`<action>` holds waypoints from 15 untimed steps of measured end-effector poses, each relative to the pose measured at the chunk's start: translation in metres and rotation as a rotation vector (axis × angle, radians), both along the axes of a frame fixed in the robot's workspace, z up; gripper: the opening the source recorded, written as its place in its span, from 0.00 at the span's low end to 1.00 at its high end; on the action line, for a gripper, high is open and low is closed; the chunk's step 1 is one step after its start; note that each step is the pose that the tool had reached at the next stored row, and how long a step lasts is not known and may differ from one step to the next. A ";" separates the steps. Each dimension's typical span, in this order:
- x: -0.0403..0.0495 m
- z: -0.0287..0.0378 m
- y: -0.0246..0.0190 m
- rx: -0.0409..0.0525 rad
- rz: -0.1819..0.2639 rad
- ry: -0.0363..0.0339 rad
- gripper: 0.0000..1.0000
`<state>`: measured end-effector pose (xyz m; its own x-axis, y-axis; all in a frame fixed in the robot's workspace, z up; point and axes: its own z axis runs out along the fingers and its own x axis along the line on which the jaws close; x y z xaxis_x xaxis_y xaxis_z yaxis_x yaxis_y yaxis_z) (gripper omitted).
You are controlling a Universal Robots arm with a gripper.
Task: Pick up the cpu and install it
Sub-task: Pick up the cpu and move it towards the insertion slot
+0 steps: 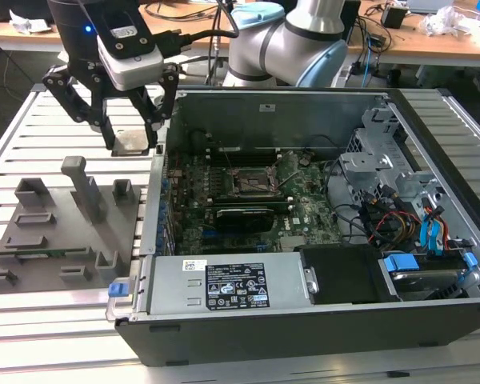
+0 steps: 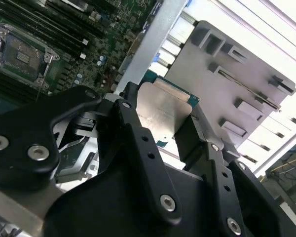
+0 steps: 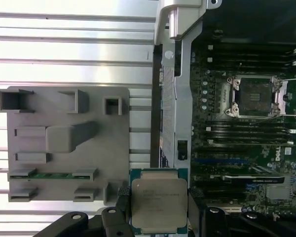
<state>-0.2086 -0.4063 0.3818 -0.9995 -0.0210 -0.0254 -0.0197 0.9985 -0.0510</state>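
The cpu (image 1: 130, 141), a flat square chip with a silvery top plate and a green rim, hangs above the slatted table just outside the open computer case's wall, at the exterior view's left. My gripper (image 1: 133, 147) is shut on it, one black finger on each opposite edge. Both wrist views show the cpu (image 3: 159, 205) (image 2: 163, 111) held level between the fingers (image 3: 122, 198). The empty black socket frame (image 1: 252, 180) (image 3: 251, 96) lies on the green motherboard inside the case, apart from the chip.
A grey parts holder (image 1: 56, 232) with slots and posts lies on the slatted table (image 1: 32, 112) beside the case; a green memory stick (image 3: 52, 174) sits in it. The case wall (image 1: 156, 200) stands between the chip and the motherboard. A long black graphics card (image 1: 244, 216) lies below the socket.
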 end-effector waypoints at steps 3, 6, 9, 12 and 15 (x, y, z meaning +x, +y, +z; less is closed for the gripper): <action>0.0042 0.0000 0.0000 -0.0001 0.000 0.0001 0.55; 0.0089 0.0000 0.0000 -0.0001 0.000 0.0000 0.55; 0.0152 -0.0001 0.0002 -0.0001 0.000 0.0000 0.55; 0.0205 -0.0004 0.0005 -0.0001 0.000 0.0000 0.55; 0.0295 -0.0041 0.0037 -0.0001 0.000 0.0004 0.55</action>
<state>-0.1790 -0.4026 0.3777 -0.9995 -0.0211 -0.0250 -0.0198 0.9985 -0.0512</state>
